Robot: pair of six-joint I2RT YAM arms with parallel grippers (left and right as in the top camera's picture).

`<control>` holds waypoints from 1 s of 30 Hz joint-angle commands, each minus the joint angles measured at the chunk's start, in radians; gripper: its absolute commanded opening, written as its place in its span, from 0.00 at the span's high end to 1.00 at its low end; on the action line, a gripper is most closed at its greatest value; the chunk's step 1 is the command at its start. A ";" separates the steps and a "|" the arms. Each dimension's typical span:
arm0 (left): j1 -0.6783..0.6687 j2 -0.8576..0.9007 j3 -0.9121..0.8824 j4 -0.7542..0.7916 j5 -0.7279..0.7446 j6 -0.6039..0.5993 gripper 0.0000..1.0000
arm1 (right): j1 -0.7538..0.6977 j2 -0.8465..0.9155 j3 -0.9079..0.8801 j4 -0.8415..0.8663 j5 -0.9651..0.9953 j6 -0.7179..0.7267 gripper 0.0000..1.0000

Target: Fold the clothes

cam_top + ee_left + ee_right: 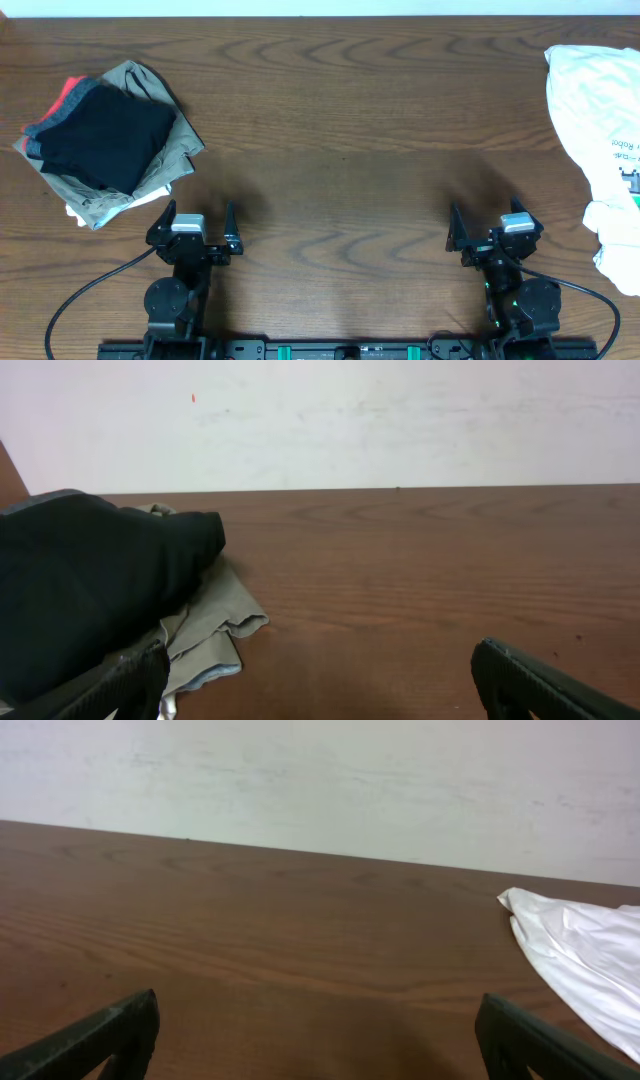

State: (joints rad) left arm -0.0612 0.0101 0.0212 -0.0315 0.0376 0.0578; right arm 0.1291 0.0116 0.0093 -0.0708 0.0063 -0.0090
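Observation:
The clothes point(598, 140), a wrinkled white garment with a small green and black print, lie bunched at the table's right edge; a white corner of them point(585, 955) shows in the right wrist view. My right gripper point(485, 221) stands open near the front edge, left of the garment and apart from it, nothing between its fingers point(520, 1038). My left gripper point(198, 218) is open too at the front left, empty, with bare wood between its fingers point(525, 680).
A stack of folded garments, black point(105, 135) over khaki point(160, 150) with red point(68, 92) peeking out, sits at the back left; the same stack point(90, 585) lies just ahead-left of my left fingers. Brown wooden table point(340, 130) runs to a white wall.

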 commanded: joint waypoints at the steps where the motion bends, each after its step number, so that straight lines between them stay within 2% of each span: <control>1: -0.003 -0.007 -0.017 -0.035 -0.031 0.017 0.02 | -0.010 -0.007 -0.004 -0.003 -0.007 -0.011 0.01; 14: -0.003 -0.006 -0.017 -0.039 -0.032 0.017 0.02 | -0.010 -0.007 -0.004 -0.001 -0.013 -0.009 0.01; 18: -0.003 -0.006 -0.017 -0.023 -0.031 0.015 0.02 | -0.010 -0.007 -0.004 0.002 -0.021 0.081 0.01; 21: -0.003 -0.005 0.000 -0.029 -0.028 -0.095 0.02 | -0.010 -0.006 0.011 -0.020 -0.050 0.083 0.01; 26: -0.003 0.018 0.138 -0.195 -0.023 -0.139 0.02 | -0.010 0.027 0.174 -0.247 0.066 0.083 0.01; 30: -0.003 0.095 0.290 -0.333 -0.023 -0.153 0.02 | -0.010 0.126 0.343 -0.406 0.135 0.097 0.01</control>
State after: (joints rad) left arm -0.0612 0.0608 0.1890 -0.3298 0.0265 -0.0551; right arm 0.1291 0.0811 0.2394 -0.4347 0.0608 0.0586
